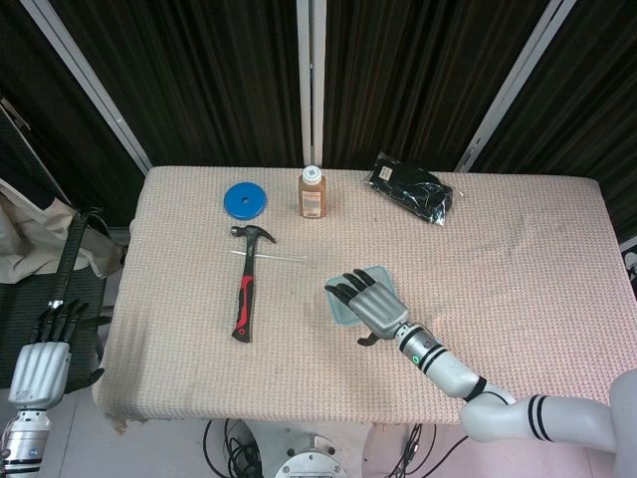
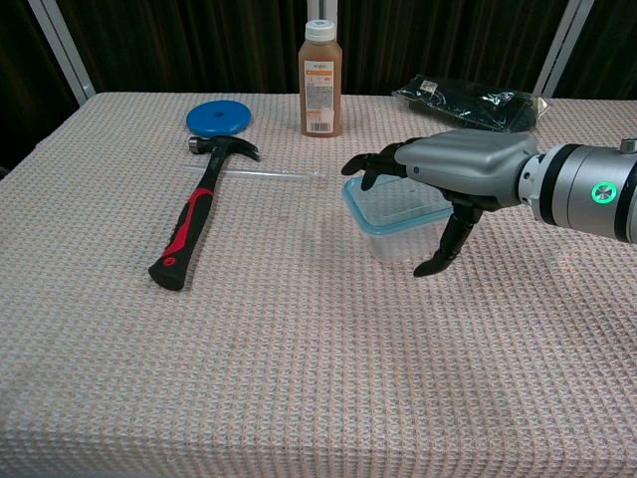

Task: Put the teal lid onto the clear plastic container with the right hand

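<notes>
The clear plastic container [image 2: 398, 245] stands right of the table's centre with the teal-rimmed lid [image 2: 396, 209] lying on top of it. My right hand [image 2: 453, 167] lies palm down over the lid, fingers spread toward its far left corner and thumb hanging beside the near wall. I cannot tell whether the palm touches the lid. In the head view the right hand [image 1: 369, 299] covers most of the lid [image 1: 342, 310]. My left hand [image 1: 40, 360] hangs off the table's left side, fingers apart and holding nothing.
A red-and-black hammer [image 2: 189, 221] lies left of the container, with a thin clear rod [image 2: 269, 173] by its head. A blue disc [image 2: 219, 118], a brown bottle [image 2: 320, 80] and a black bag [image 2: 468, 103] sit along the far edge.
</notes>
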Tool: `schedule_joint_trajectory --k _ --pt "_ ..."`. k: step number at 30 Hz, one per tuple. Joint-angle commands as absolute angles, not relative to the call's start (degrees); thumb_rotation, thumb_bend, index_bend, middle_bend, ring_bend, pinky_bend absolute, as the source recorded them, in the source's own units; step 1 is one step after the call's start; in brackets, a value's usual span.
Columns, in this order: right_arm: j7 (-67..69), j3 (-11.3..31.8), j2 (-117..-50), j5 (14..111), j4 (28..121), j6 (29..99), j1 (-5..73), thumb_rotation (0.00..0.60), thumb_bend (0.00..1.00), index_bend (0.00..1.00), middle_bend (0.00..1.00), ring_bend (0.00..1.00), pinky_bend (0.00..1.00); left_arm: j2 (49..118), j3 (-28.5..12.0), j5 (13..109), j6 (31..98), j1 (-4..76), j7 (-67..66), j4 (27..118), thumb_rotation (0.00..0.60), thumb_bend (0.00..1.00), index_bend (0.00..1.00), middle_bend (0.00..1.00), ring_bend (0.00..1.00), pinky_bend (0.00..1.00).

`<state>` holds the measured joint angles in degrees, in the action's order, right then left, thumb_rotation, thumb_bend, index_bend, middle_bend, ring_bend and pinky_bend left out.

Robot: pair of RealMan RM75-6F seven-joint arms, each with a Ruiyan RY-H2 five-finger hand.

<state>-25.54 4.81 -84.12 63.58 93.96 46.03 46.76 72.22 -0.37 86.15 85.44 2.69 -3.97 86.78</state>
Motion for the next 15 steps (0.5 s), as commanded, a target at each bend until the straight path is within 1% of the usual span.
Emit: schedule_joint_trajectory --k 1,9,15 --pt "-25.4 4.5 -84.4 63.5 93.7 46.2 46.7 0.600 0.00 0.00 0.17 0.00 0.00 72.3 -0.3 86.2 85.4 2.7 -3.8 86.5 0.600 0.00 0.07 0.03 0.00 0.00" --pt "-25.1 3.8 -84.9 64.3 93.4 47.9 46.1 0.600 0.00 0.00 0.19 0.00 0.00 72.5 -0.4 86.4 85.6 2.7 -3.2 86.0 0.600 0.00 0.07 0.03 0.00 0.00" --pt "-23.1 3.2 -82.8 69.7 96.0 53.4 43.6 0.600 0.00 0.00 0.17 0.00 0.00 72.5 -0.4 86.6 86.0 2.6 -2.9 85.9 0.600 0.00 0.07 0.03 0.00 0.00"
